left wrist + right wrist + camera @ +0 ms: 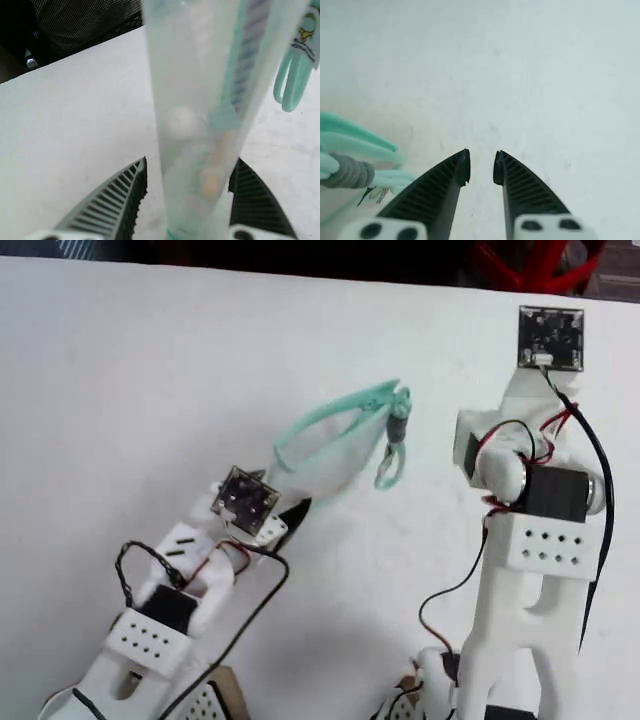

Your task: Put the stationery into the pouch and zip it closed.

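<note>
Left hand [189, 170] clamped on end of translucent teal-trimmed zip pouch [330, 445], mid white desk [120, 370], stationery showing inside. Right hand [481, 166] barely parted, empty, near pouch's teal strap [350, 145].

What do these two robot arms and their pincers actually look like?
The left arm and right arm are chunky white plastic with rows of small holes, black motor blocks and loose black and red cables. Each wrist carries a small square black circuit board. The left pincer and right pincer have black, ridged, tapering fingers on white bases.
</note>
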### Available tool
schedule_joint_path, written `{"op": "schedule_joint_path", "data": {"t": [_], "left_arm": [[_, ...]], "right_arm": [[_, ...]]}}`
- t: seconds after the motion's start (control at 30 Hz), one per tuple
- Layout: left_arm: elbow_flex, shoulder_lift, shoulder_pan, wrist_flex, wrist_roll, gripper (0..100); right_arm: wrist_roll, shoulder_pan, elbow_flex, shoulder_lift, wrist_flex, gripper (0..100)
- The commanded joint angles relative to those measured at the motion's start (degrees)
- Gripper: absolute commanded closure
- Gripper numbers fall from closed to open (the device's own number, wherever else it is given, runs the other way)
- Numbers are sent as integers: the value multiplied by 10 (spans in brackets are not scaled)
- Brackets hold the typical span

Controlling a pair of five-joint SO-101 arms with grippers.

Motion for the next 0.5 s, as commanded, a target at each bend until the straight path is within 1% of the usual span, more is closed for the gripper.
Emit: {"op": "schedule_joint_path", "data": {"t": [0.0, 0.13, 0.17, 0.23, 0.33, 0.37, 0.47], "left_arm": [[-2, 0, 1, -11, 1, 734], [-2, 0, 3, -11, -1, 771], [-2, 0, 3, -11, -1, 779], [-2, 0, 4, -13, -1, 782], [-2, 0, 3, -13, 0, 782], [-2, 0, 3, -13, 0, 782], [-2, 0, 4, -13, 0, 782]], "right_arm": [[55, 44, -34, -23, 12, 911], [115, 58, -43, -70, 27, 909], [126, 58, -41, -80, 38, 898], [139, 52, -29, -102, 46, 841], [158, 7, -13, -125, 47, 763], [159, -8, -13, -130, 47, 754], [160, -47, -34, -132, 48, 769]]}}
